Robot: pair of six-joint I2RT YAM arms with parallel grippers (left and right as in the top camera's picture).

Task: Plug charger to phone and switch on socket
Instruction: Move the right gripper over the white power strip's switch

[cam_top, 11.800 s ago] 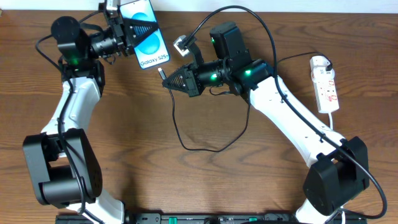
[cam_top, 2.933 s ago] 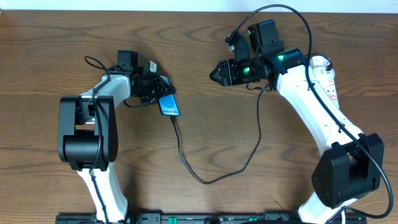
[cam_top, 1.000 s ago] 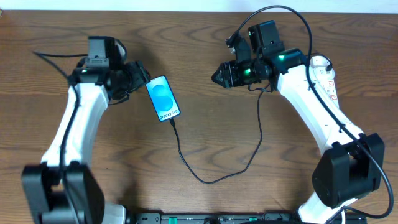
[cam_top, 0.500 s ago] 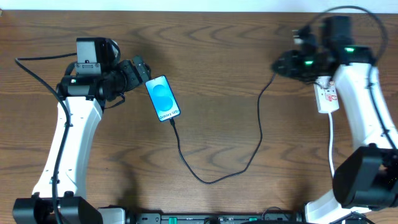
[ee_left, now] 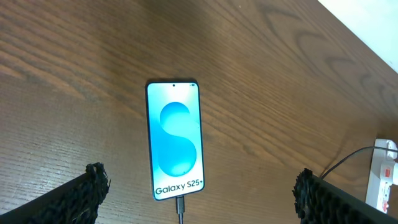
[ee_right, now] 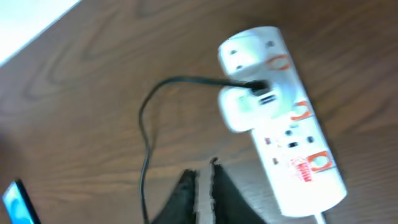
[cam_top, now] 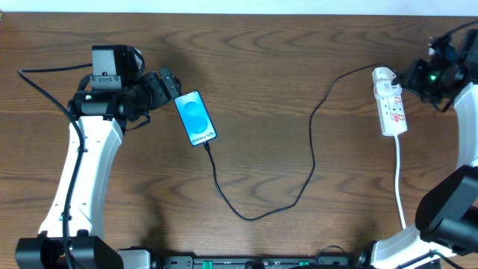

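Observation:
The phone [cam_top: 196, 118] lies flat on the wooden table with its blue screen up, and also shows in the left wrist view [ee_left: 175, 148]. The charger [cam_top: 261, 213] is plugged into the phone's lower end [ee_left: 180, 205] and loops across the table to a white adapter on the socket [cam_top: 390, 101]. My left gripper [cam_top: 172, 84] is open just left of the phone's top and holds nothing [ee_left: 200, 177]. My right gripper [cam_top: 412, 75] is shut and empty, just right of the socket's far end. In the right wrist view [ee_right: 200, 171] it hovers beside the socket [ee_right: 283, 118].
The socket's white cord [cam_top: 399, 187] runs toward the table's front edge. The table's far edge meets a white wall [cam_top: 239, 6]. The charger's slack loop lies across the middle of the table. The arm bases stand at the front left and front right.
My right arm has swung right from the table's middle to beyond the socket, and its gripper is shut. My left gripper opened fully, drew slightly back from the phone, then held still.

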